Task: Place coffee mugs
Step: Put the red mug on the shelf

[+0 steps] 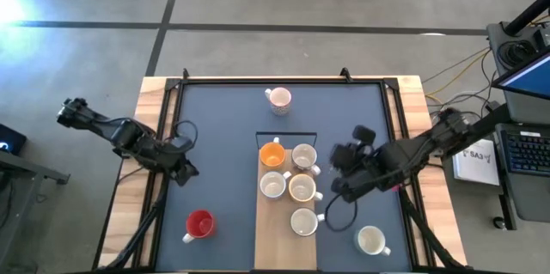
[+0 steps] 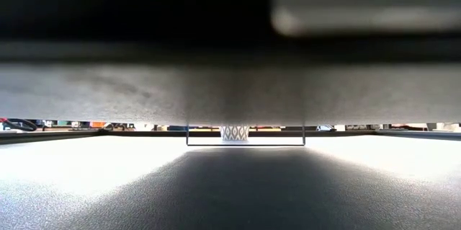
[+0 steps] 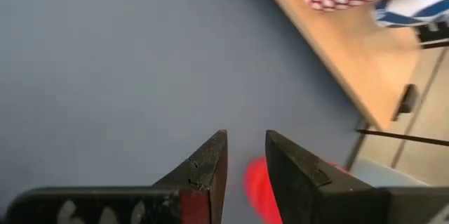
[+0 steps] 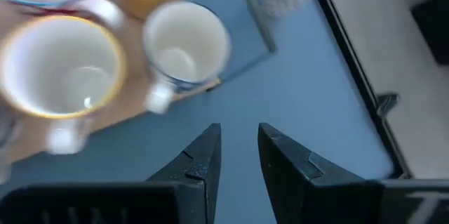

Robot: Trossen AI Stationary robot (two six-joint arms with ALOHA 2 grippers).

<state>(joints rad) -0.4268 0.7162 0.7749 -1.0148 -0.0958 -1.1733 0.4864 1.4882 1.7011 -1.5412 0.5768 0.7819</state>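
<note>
**Mugs on mat and board: holdings at this moment**

Surface: dark blue-grey mat (image 1: 223, 119) in a black frame on a pale wooden table (image 1: 151, 94); light wooden board (image 1: 284, 244) at mat centre-front; grey concrete floor beyond; desk with keyboard (image 1: 526, 149) to the right.

Board: orange mug (image 1: 271, 153); four white mugs, mouths up, namely (image 1: 304, 156), (image 1: 273, 185), (image 1: 302, 189), (image 1: 304, 222), handles mostly rightward.

Mat: red mug (image 1: 199, 224), handle toward front-left; white mug (image 1: 371, 240) front-right; pinkish mug (image 1: 278, 98) at rear.

Left gripper (image 3: 244, 157): narrowly parted, empty, at mat's left edge. Right gripper (image 4: 238, 150): slightly parted, empty, just beside the board's mugs.

Low view: mostly blocked by a dark blurred mass.
</note>
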